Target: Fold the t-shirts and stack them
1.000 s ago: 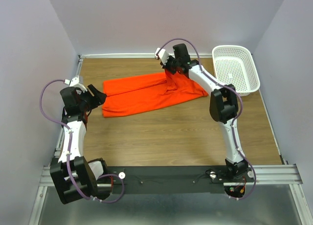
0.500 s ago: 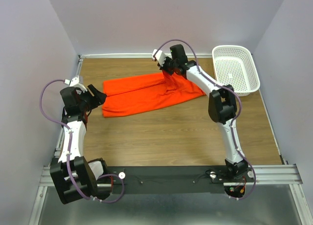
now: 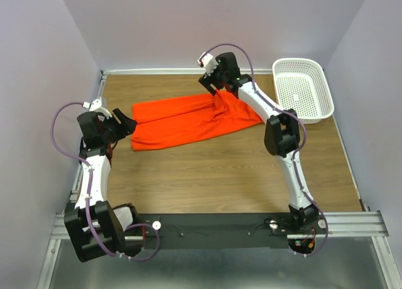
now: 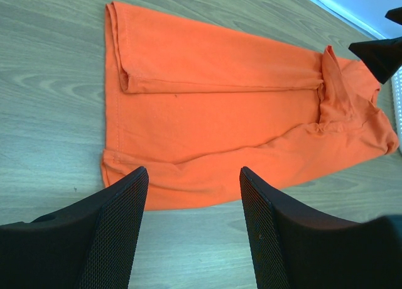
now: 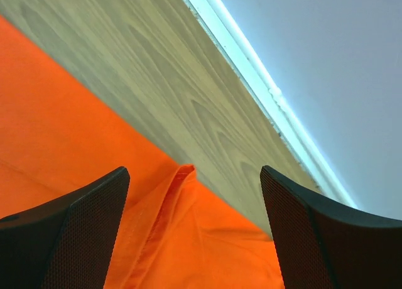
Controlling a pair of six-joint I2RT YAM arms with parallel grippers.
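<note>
The orange t-shirt (image 3: 188,120) lies flat on the wooden table, folded lengthwise into a long band, with a sleeve fold raised at its far right edge (image 5: 169,207). My right gripper (image 3: 218,88) hovers open just above that fold, and the cloth lies free below its spread fingers (image 5: 94,220). At the shirt's left end my left gripper (image 3: 128,123) stands open, a little short of the hem. In the left wrist view the whole band of the t-shirt (image 4: 220,132) stretches ahead of the open left gripper (image 4: 193,195), with the shirt's near edge and bare table between its fingers.
A white perforated basket (image 3: 303,88) stands at the back right corner, its near rim close to the right arm's elbow. Grey walls close the table's left, back and right sides; a pale ledge (image 5: 276,100) runs along the back wall.
My right gripper has opened, let go of the shirt's fold and lifted slightly toward the back wall. The cloth is still raised in a fold. The left arm has not moved.
</note>
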